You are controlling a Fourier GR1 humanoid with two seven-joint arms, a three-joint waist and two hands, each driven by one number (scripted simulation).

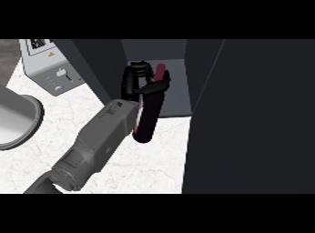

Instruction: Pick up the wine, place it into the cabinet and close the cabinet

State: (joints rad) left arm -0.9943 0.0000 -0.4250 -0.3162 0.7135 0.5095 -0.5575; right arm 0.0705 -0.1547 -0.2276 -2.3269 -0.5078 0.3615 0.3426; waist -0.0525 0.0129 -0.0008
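Hand [139, 82] curled round the wine [149, 113] at its upper body; we judged it heavy, slippery, fragile glass.

The wine [149, 116] is a dark bottle with a red neck, held tilted with its neck pointing far and slightly right, its base hanging nearer over the pale worktop [147, 168]. Its upper part reaches into the open front of the cabinet [177, 91], a dark box with a grey interior at the far middle. The cabinet door [261, 118], a wide dark panel, stands open on the right, reaching toward the near side.
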